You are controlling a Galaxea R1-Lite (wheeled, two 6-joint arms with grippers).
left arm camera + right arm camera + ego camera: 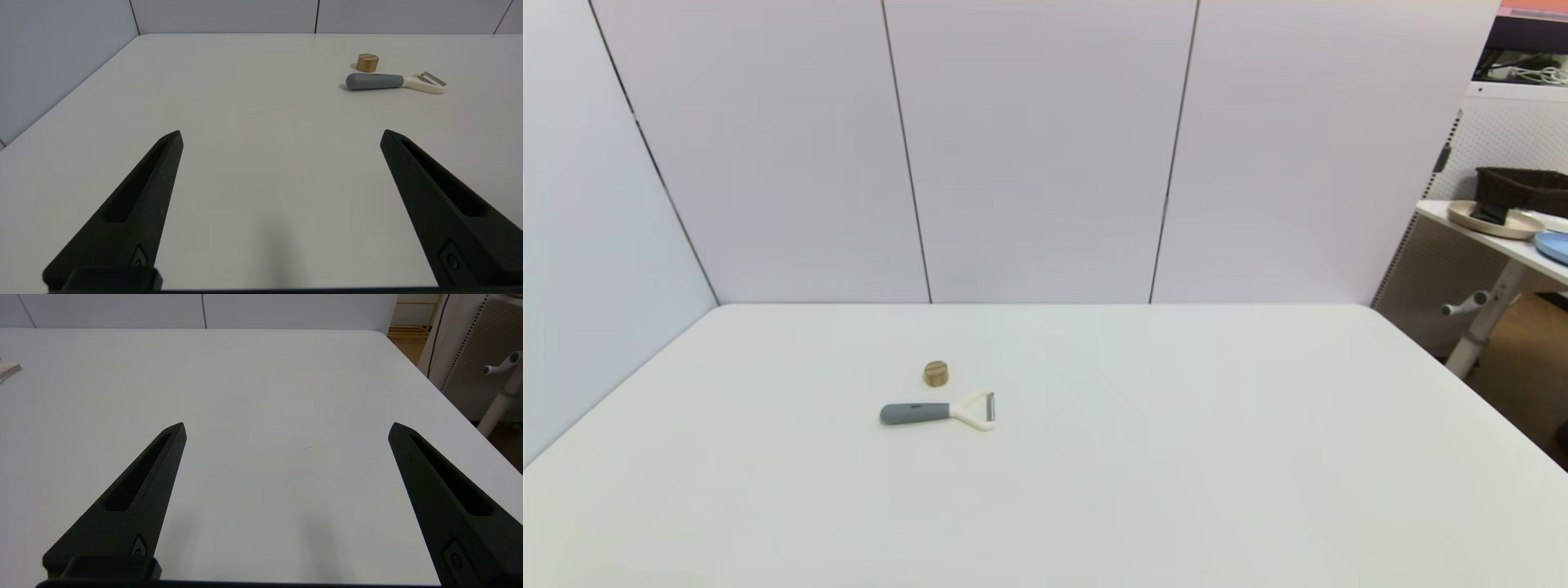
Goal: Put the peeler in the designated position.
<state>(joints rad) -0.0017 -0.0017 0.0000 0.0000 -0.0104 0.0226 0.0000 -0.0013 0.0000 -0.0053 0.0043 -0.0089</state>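
The peeler lies flat on the table just on my side of the cylinder, close but apart from it, its forked head pointing to my right. My left gripper hangs spread wide and empty, well short of the cylinder, probably the one to reach since the peeler sits on its side. My right gripper is parked far from the cylinder, equally wide and empty.

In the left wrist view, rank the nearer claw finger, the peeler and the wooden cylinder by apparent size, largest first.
1. Left claw finger, though nearness to the camera inflates it.
2. Peeler.
3. Wooden cylinder, shorter than the peeler's handle.
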